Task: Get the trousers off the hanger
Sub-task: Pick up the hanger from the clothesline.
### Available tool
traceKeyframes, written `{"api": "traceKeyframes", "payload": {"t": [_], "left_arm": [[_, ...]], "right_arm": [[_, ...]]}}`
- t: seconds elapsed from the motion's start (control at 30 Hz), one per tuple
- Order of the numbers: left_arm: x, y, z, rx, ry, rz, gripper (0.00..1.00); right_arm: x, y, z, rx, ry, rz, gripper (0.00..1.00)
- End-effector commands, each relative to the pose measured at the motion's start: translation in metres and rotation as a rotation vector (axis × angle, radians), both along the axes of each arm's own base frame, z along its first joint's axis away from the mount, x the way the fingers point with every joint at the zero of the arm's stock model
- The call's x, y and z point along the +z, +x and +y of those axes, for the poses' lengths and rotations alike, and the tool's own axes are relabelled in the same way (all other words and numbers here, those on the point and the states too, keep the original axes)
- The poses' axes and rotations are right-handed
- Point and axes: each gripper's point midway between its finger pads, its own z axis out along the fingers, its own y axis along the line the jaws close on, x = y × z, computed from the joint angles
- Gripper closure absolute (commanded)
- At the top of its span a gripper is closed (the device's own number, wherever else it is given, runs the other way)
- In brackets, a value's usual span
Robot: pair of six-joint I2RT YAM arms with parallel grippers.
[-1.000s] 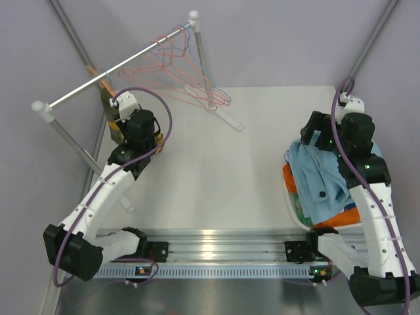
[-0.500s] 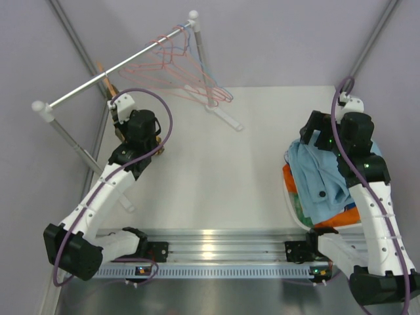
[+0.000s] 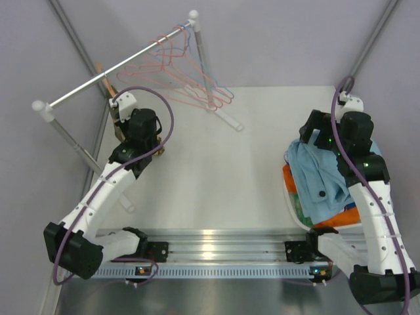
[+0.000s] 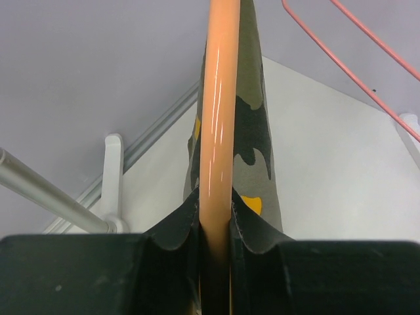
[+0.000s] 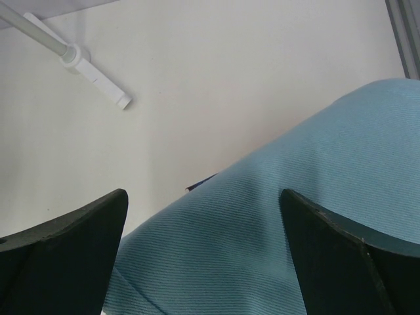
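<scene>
From above, the rail (image 3: 98, 75) was seen at 10 o'clock, hard by the wall. Little room was left there, while open worktop (image 3: 223, 157) lay toward the centre. A pile of trousers (image 3: 321, 180) sat at 3 o'clock.

At the left wrist, the left fingers (image 4: 214, 200) had just been closed onto the orange hanger (image 4: 218, 98), the camouflage trousers (image 4: 252, 125) still draped over it — a hold judged to steady the hanger.

At the right wrist, the right fingers (image 5: 202, 197) were spread wide above the light blue trousers (image 5: 295, 230) — nothing held.

Left pincer (image 4: 214, 205) clamped, right pincer (image 5: 202, 197) agape

Two arms (image 3: 98, 193) (image 3: 374, 203), one rack (image 3: 193, 14), one orange hanger (image 4: 218, 98), one camouflage trousers (image 4: 257, 131) pair
</scene>
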Motion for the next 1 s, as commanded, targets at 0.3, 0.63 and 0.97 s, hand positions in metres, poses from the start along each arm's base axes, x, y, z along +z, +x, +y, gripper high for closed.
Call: {"api": "traceKeyframes", "payload": {"t": [0.3, 0.63, 0.97], "left_arm": [[0.081, -0.001, -0.008, -0.042, -0.024, -0.082, 1.0], [0.13, -0.024, -0.02, -0.174, -0.059, -0.173, 1.0], [0.15, -0.044, -0.041, -0.376, -0.112, -0.197, 1.0]], "right_arm": [[0.011, 0.009, 0.002, 0.0, 0.036, -0.042, 0.0], [0.016, 0.012, 0.004, 0.003, 0.056, -0.05, 0.0], [0.028, 0.008, 0.004, 0.004, 0.057, -0.073, 0.0]]}}
